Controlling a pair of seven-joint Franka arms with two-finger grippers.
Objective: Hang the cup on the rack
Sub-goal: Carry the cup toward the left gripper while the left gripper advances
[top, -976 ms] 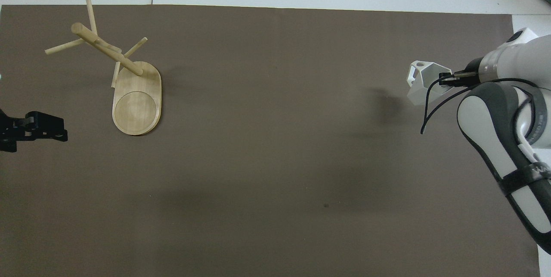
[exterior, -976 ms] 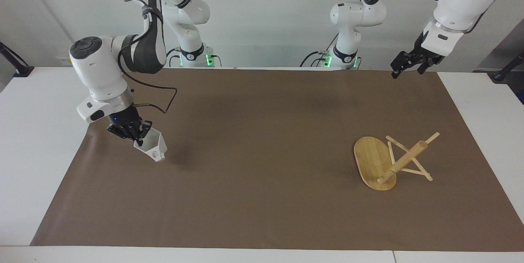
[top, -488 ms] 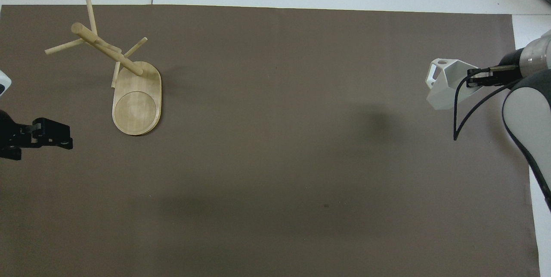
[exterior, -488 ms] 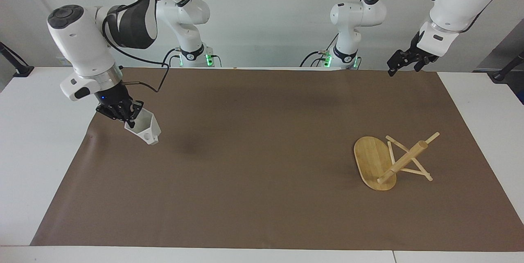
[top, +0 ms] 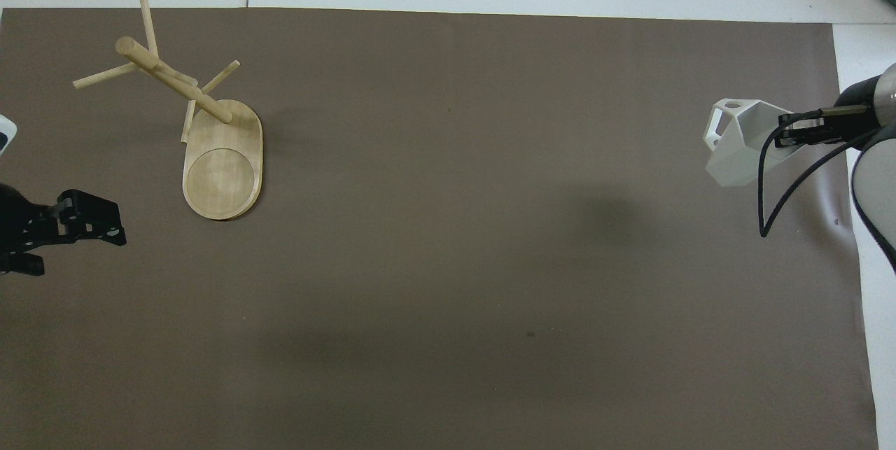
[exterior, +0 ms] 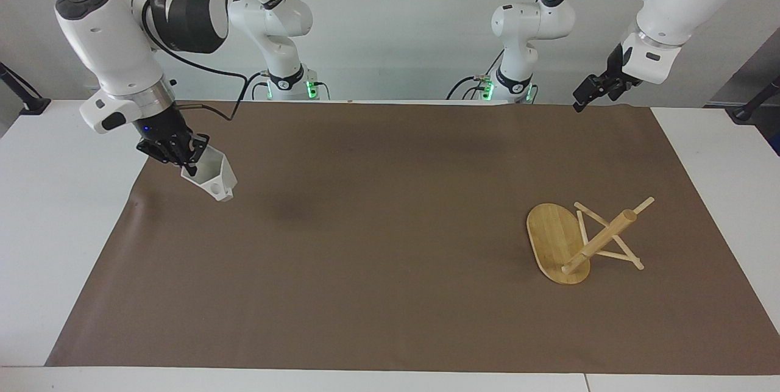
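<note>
- Although the right gripper (exterior: 190, 162) shows whole from the facing camera, the overhead view cuts its arm off at the frame's edge, and its jaws, clamped together on the cup's wall, cover part of the rim.
- Small white faceted cup (exterior: 210, 178) with a polygonal rim: it hangs tilted in the air over the brown mat (exterior: 390, 294) at the right arm's end of the desk (exterior: 42, 209), well apart from the rack, its mouth angled up toward the gripper.
- Its blocky handle, pierced by a round hole, sits low on the side turned away from the gripper.
- Light bamboo rack (exterior: 579, 239) with an oval base: it stands toward the left arm's end, its thick post leaning, thin pegs crossing it.
- Left gripper (exterior: 594, 92): raised over the mat's edge, robot-side of the rack, jaws apart, holding nothing; overhead, only its black tip shows.
</note>
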